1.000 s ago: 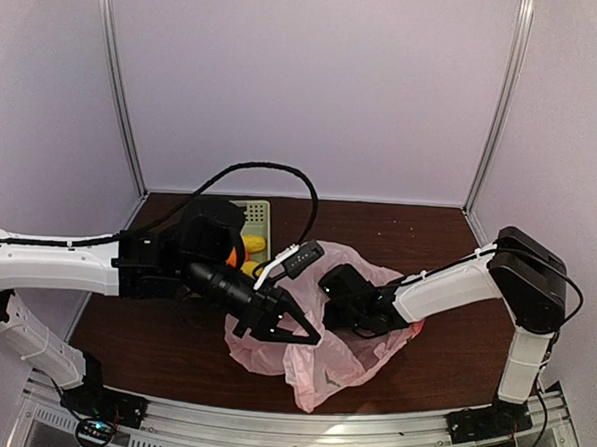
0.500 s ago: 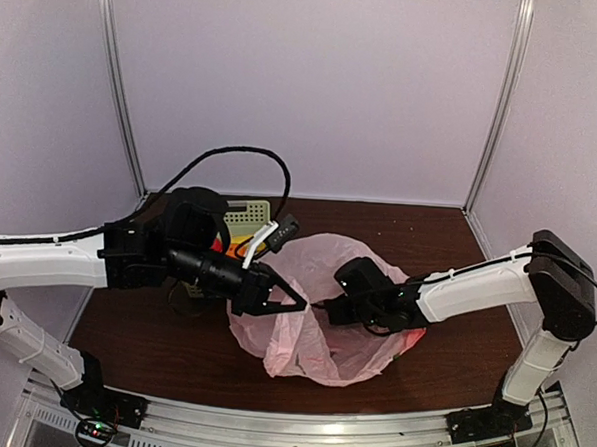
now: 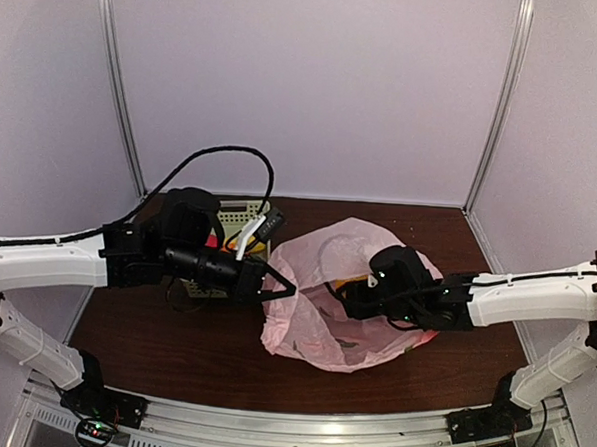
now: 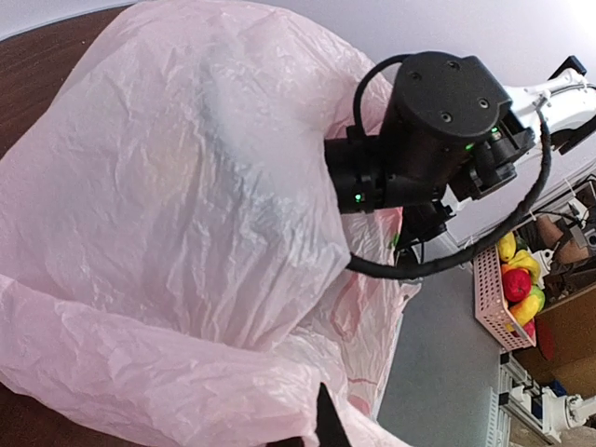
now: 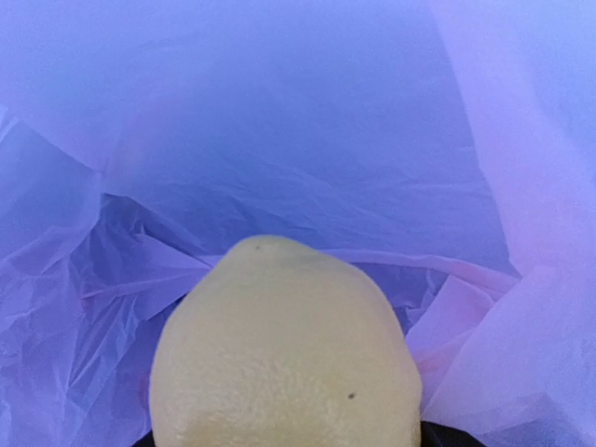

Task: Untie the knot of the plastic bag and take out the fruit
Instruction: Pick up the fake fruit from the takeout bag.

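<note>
The pink plastic bag point(image 3: 318, 325) lies open at the table's middle. My left gripper point(image 3: 283, 289) is shut on the bag's left rim and holds it up; in the left wrist view only one dark fingertip point(image 4: 326, 424) pokes out of the pink film point(image 4: 186, 186). My right gripper point(image 3: 349, 291) reaches inside the bag from the right, its fingers showing in the bag's opening. In the right wrist view a yellow fruit point(image 5: 284, 354) fills the space between the jaws, with the bag's wall point(image 5: 279, 121) behind it. The jaws are shut on this fruit.
The pale green slotted basket point(image 3: 243, 219) stands at the back left behind my left arm, a bit of red fruit point(image 3: 213, 241) showing beside it. My left arm's black cable point(image 3: 212, 159) arcs above the basket. Metal frame posts stand at the back corners.
My right gripper has risen inside the bag, shifted right and closed on the yellow fruit. My left gripper has pulled the bag's rim back and left, so the bag stands more open.
</note>
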Controlling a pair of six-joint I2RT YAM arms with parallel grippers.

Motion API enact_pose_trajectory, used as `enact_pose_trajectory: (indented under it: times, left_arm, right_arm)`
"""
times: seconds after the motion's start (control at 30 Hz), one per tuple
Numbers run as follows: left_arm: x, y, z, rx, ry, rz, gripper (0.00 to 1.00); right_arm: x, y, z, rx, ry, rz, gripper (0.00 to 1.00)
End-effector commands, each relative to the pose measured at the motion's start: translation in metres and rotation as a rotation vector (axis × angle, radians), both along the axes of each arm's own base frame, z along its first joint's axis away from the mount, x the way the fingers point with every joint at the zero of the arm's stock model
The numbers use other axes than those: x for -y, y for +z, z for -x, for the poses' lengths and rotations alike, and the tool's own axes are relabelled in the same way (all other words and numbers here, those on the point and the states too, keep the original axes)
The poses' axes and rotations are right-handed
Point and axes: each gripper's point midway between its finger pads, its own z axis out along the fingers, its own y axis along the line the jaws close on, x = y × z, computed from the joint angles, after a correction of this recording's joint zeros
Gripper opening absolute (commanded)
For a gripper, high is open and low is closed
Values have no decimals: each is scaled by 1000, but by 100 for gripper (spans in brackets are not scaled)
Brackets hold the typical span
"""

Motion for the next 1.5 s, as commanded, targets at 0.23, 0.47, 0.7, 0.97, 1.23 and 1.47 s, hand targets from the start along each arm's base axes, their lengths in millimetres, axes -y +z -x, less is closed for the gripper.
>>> enact_pose_trajectory:
  times: [0.23, 0.47, 0.7, 0.97, 1.23, 1.47]
  left_arm:
    - [12, -15, -19, -8, 38, -5, 0]
    - [11, -21, -22, -11, 57, -15, 0]
    - [15, -7, -26, 10, 68, 30, 0]
    - [-5, -5, -41, 45, 149, 17, 0]
    - [-23, -27, -47, 20, 207, -29, 0]
    - [-25, -51, -54, -7, 238, -82, 0]
  right_arm:
    - [-18, 8, 52, -8, 192, -76, 53]
    - [-43, 9, 86, -25, 328, -74, 54]
    - [-61, -16, 109, -73, 392, 30, 54]
    - [-84, -20, 135, -73, 471, 73, 54]
    - [-86, 35, 145, 0, 494, -107, 54]
    - [-79, 79, 153, 39, 520, -275, 55]
